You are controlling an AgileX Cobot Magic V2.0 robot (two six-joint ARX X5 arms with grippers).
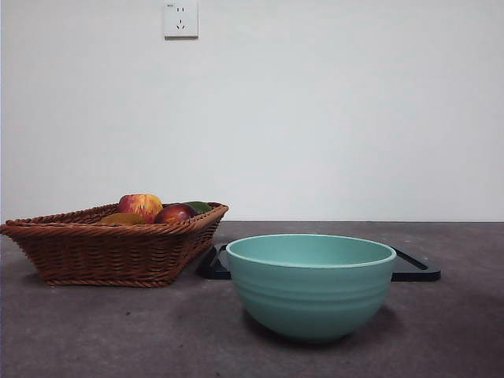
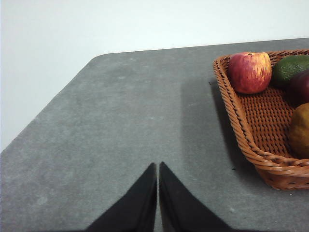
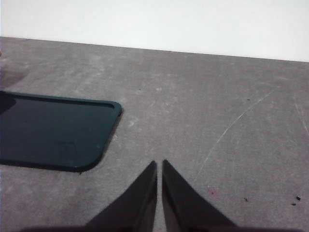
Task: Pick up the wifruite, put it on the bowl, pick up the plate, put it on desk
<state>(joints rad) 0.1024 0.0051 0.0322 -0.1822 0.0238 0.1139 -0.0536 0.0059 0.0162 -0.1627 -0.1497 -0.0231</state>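
Spanning the whole scene, the desk (image 1: 94, 331) is the largest item and carries everything else; its matte grey surface is also the final resting place for the plate, so I judge its bare areas matter for the later step. Next in size, the wicker basket (image 1: 110, 248) sits at the left, set at an angle, and it stores the fruit: a red-yellow apple (image 1: 140, 206), a dark red fruit (image 1: 175, 213), a green avocado-like fruit (image 2: 292, 67) and a brownish-yellow fruit (image 1: 122, 219). Which of these the task means I cannot tell. The mint-green bowl (image 1: 311, 287) stands near and centre-right, apart from the basket, upright and with its mouth unobstructed, which I judge suits a drop from above. Behind it, farther away, the glossy black tray (image 3: 53, 130) lies flat on the desk, its ends showing on either side of the bowl; this appears to be the plate of the task.

My left gripper (image 2: 158, 166) is clenched on nothing, jaws pressed together, poised over bare desk just left of the basket. My right gripper (image 3: 159, 164) is likewise closed and holding nothing, over bare desk just right of the tray. Neither touches any object. I judge no step has begun; the fruit pick comes first and requires opening the left jaws.
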